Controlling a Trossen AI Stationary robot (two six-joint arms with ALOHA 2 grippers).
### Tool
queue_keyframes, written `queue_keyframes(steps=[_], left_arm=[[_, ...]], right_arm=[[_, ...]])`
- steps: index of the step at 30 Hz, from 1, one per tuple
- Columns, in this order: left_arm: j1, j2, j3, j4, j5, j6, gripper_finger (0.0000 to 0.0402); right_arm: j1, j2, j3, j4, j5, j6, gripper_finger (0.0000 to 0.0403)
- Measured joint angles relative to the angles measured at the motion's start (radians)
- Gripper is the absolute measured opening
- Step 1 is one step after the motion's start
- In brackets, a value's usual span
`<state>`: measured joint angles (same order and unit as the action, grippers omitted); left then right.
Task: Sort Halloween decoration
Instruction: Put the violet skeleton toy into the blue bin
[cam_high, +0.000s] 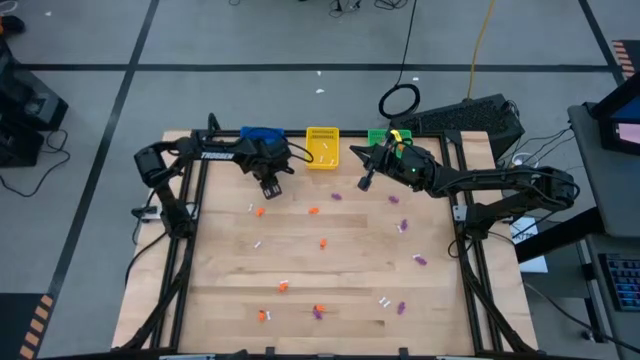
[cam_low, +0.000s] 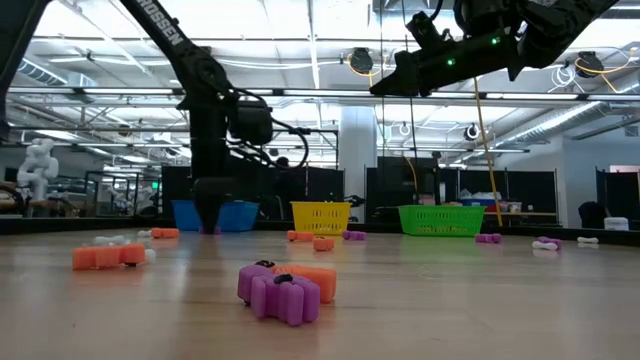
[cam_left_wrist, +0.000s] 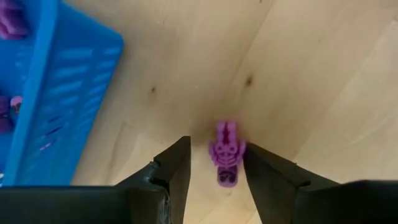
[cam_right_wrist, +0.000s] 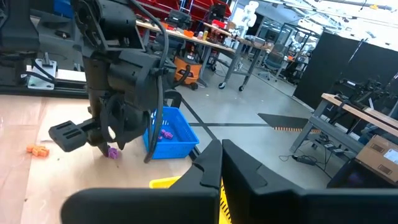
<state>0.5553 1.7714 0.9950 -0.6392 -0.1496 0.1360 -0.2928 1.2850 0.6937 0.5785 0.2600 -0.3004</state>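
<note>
Small orange, purple and white trinkets (cam_high: 323, 242) lie scattered on the wooden table. My left gripper (cam_high: 272, 188) points down at the table next to the blue basket (cam_high: 262, 135). It is open, with its fingers on either side of one purple trinket (cam_left_wrist: 227, 155) that lies flat on the wood; this trinket also shows in the right wrist view (cam_right_wrist: 113, 151). My right gripper (cam_high: 367, 181) is shut and empty. It is held high above the table (cam_low: 385, 85), near the green basket (cam_high: 380, 137). My left gripper comes from above with its fingers pointing down. One finger (cam_left_wrist: 264, 171) stands right at the purple trinket's side (cam_left_wrist: 241, 149) and the other is a gap away. I cannot tell whether the near finger touches it. The trinket lies on the table.
The blue basket (cam_left_wrist: 56, 93) holds purple trinkets (cam_left_wrist: 12, 18). The yellow basket (cam_high: 322, 147) stands between the blue and green ones at the table's far edge. Purple (cam_low: 280, 293) and orange (cam_low: 108, 256) trinkets lie near the front edge. Black frame rails run along both table sides.
</note>
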Motion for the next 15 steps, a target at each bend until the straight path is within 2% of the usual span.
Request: queue_keyframes(steps=[5,8,15], left_arm=[[0.002,0.02,0.0,0.013,0.038,0.016,0.0136],[0.003,0.022,-0.001,0.016,0.076,0.035,0.0101],[0.001,0.016,-0.003,0.001,0.077,0.054,0.0013]], right_arm=[[0.0,0.0,0.0,-0.001,0.0,0.0,0.0],[0.0,0.0,0.0,-0.003,0.0,-0.006,0.0],[0.0,0.0,0.0,-0.008,0.0,-0.007,0.0]])
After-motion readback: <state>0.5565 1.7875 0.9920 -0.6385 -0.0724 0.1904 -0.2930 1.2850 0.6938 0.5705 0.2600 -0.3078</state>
